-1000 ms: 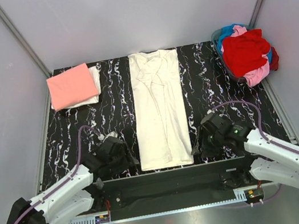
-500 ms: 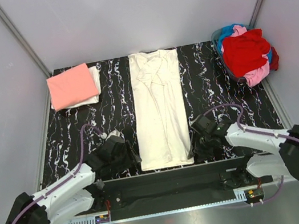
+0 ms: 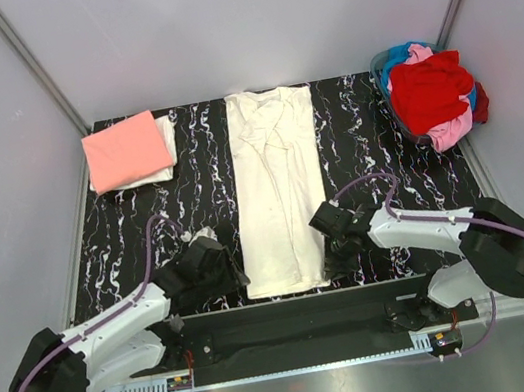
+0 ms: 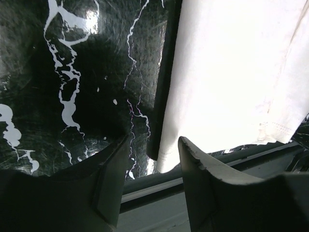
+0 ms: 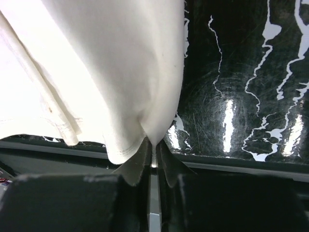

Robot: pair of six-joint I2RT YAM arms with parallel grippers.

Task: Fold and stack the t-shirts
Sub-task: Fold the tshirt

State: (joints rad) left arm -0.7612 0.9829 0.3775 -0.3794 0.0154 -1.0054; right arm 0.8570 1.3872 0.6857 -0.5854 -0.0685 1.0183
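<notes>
A long cream t-shirt, folded into a narrow strip, lies down the middle of the black marbled table. My right gripper is shut on its near right hem corner, which puckers between the fingertips in the right wrist view. My left gripper is open at the near left hem corner; in the left wrist view that corner sits between the jaws, untouched. A folded salmon-pink shirt lies on a white one at the far left.
A pile of red, pink and blue shirts sits in a basket at the far right corner. The table's near edge and a metal rail run just below both grippers. Grey walls close in the sides.
The right gripper moved left to the shirt's near right hem corner and shut on it, pushing the corner slightly inward. The left gripper crept a little toward the left corner.
</notes>
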